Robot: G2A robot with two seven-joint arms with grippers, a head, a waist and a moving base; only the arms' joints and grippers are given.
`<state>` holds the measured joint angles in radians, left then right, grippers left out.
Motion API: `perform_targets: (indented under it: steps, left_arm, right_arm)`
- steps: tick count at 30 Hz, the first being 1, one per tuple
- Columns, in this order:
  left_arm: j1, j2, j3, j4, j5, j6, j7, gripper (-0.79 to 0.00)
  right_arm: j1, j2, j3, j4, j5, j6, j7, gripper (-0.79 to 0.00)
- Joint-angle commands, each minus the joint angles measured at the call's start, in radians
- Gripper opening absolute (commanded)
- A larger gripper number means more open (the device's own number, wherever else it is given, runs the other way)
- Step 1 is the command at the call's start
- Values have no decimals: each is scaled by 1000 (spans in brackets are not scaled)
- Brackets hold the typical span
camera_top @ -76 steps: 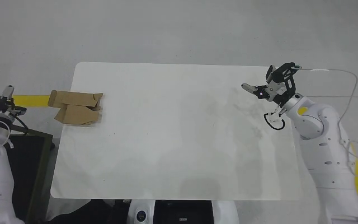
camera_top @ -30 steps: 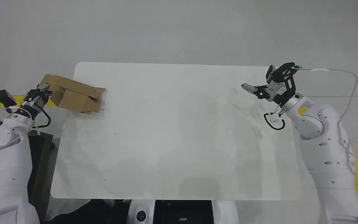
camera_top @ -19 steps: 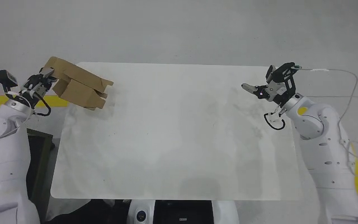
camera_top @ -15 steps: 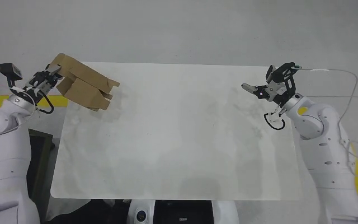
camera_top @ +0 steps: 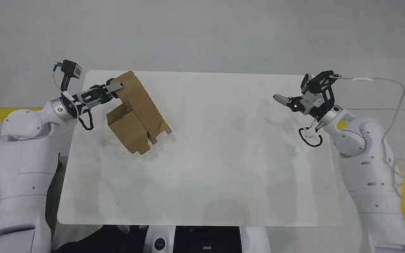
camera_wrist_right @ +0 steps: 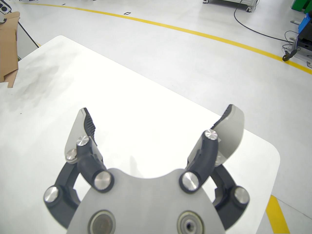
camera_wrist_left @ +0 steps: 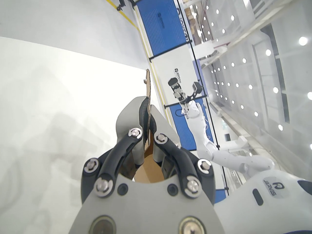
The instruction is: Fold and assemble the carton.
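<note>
- Left tool [camera_wrist_left: 146, 114]: jaws closed on a thin edge of the carton [camera_top: 136, 114]. The wrist view shows corrugated board pinched between them, its edge running on past the tips.
- Right tool [camera_wrist_right: 158, 116]: jaws spread wide with nothing between them. It hangs above the far right part of the surface [camera_top: 221, 183].
- Carton: brown board that appears collapsed, not yet a box. It is over the far left part of the surface, gripped at its far corner. From the left tool it slopes away toward the middle and near side. Whether its lower corner rests on the surface cannot be told.
- Long axis: diagonal, from the held corner near the far left edge toward the centre of the surface.
- Governing relation: the carton lies to the robot's left of the right tool, well apart from it across most of the surface. The left arm is much the nearer, being in contact.
- Judgement: assembly proper has not begun. The coming move probably needs the carton brought toward the centre, where the free right tool could reach a panel or flap.
</note>
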<state>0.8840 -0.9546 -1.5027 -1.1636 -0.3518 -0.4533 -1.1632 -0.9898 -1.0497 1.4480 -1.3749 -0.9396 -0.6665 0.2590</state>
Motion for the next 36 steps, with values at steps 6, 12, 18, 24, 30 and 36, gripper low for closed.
perform_targets:
  steps: [6, 12, 18, 24, 30, 36]
  left_arm:
    - [-22, -32, 163, -90, -36, -15, 3, -785]
    - [-71, -55, 268, -91, -18, -33, 11, -785]
    - [-102, -69, 334, -73, 0, -51, -13, -785]
    - [-95, -71, 354, -82, -14, -62, -46, -785]
    - [-97, -72, 364, -93, -13, -70, -52, -785]
    - [-105, -76, 385, -104, -26, -97, -69, -785]
  right_arm:
    - [0, 0, 0, 0, 0, 0, 0, 0]
    - [0, 0, 0, 0, 0, 0, 0, 0]
    - [0, 0, 0, 0, 0, 0, 0, 0]
    - [-12, -2, -9, 4, 52, -8, 10, 0]
    - [11, -18, -84, 74, 345, -51, 140, 0]
    - [50, -42, -201, 137, 659, -95, 274, 0]
